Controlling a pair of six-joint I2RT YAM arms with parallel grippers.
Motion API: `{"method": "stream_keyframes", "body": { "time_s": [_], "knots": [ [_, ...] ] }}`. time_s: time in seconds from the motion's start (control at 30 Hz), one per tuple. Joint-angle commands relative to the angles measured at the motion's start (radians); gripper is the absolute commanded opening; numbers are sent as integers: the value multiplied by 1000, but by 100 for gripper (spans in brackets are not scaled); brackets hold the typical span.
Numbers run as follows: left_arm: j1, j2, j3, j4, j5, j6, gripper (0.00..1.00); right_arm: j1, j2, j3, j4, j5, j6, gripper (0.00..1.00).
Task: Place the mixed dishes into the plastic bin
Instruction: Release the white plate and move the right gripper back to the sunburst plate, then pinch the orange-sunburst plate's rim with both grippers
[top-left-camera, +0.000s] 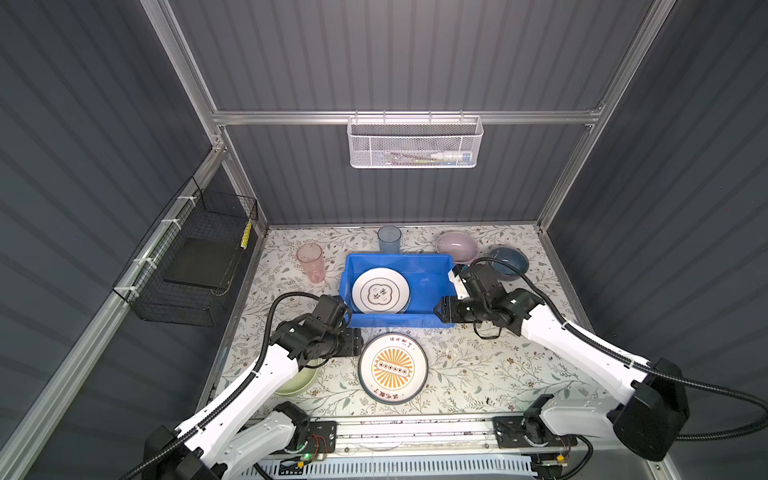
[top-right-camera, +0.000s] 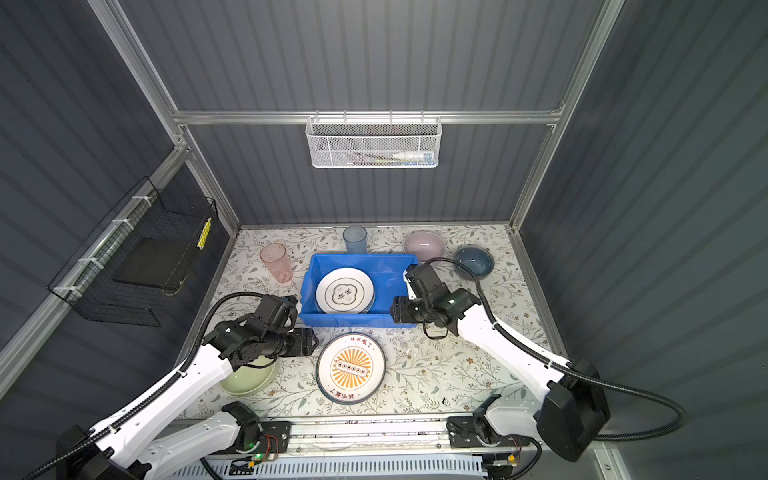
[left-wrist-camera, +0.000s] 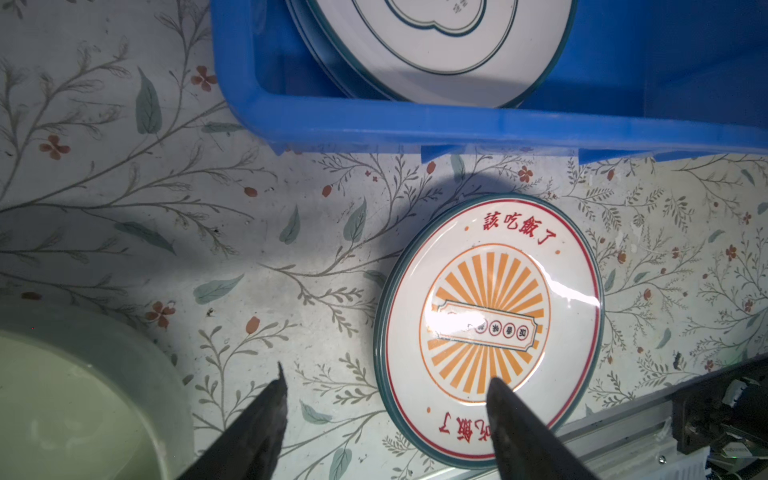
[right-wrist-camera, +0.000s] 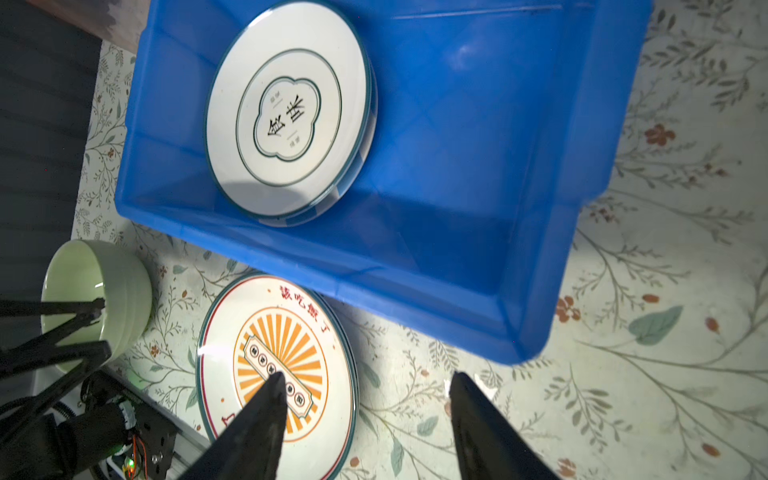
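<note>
1. Plastic bin (top-left-camera: 430, 286): just ahead of both pincers, its floor half bare.
2. Lettered-rim plate (top-left-camera: 393, 368): flat on the worktop (top-left-camera: 478, 365) beneath the left pincer (left-wrist-camera: 386, 374). The jaws are wide apart and empty, one over the plate and one over bare worktop. Advice: lower, slip one jaw under the rim, pinch the edge, lift level over the bin wall.
3. Emblem plate (top-left-camera: 380, 290): inside the bin, ahead of the left pincer, seemingly stacked on another plate.
4. Green bowl (top-left-camera: 297, 380): beside the left pincer.
5. Right pincer (right-wrist-camera: 366, 374): parted, empty, near the lettered-rim plate.
</note>
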Motion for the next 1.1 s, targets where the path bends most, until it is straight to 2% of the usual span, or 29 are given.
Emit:
{"method": "stream_keyframes", "body": {
  "time_s": [0.0, 0.2, 0.4, 0.57, 0.73, 1.07],
  "knots": [
    [-3, 17, -28, 25, 54, -6, 72, 23, -71, -78, 1, -7, 59, 63],
    [-4, 51, -99, 88, 74, -39, 67, 53, -183, -220, 35, -43, 128, 57],
    [-4, 82, -141, 139, 96, -47, 62, 135, -210, -331, 131, -39, 223, 54],
    [-4, 107, -163, 162, 118, -43, 54, 173, -179, -402, 230, -43, 272, 52],
    [-6, 140, -182, 191, 148, -38, 42, 193, -139, -428, 308, -49, 292, 51],
    [-9, 191, -195, 207, 149, -36, 36, 238, 22, -422, 445, -71, 340, 46]
  ]
}}
